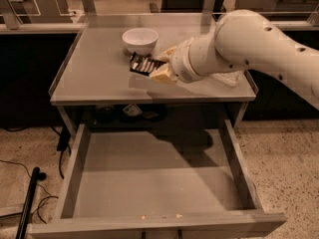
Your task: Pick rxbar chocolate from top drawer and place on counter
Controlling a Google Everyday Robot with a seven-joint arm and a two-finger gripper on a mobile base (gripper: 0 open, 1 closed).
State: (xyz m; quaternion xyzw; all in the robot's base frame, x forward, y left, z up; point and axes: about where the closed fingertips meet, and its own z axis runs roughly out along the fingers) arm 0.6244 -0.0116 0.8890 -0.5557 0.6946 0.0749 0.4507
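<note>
- Tool state — the gripper point(159, 68) is pinching the rxbar chocolate point(143, 63) by one end; its cream fingers point(161, 75) press on the wrapper from above and below.
- Location of the bar — it hangs over the counter point(94, 76), just beside the white bowl point(140, 40); a shadow beneath it suggests that it is not touching the surface, though we cannot confirm the gap.
- Governing relation: the bar's long axis runs roughly level and projects from the fingertips toward picture-left; bare counter lies directly beneath it, so we judge the coming move to be a short descent and release.
- Clearance: the bowl sits just behind the bar's free end; we would keep the descent on the near side of it.
- The top drawer point(75, 173) stands open below the counter's front edge, and the bar is not in it; a clear bottle point(227, 78) lies on the counter, partly hidden by the arm.
</note>
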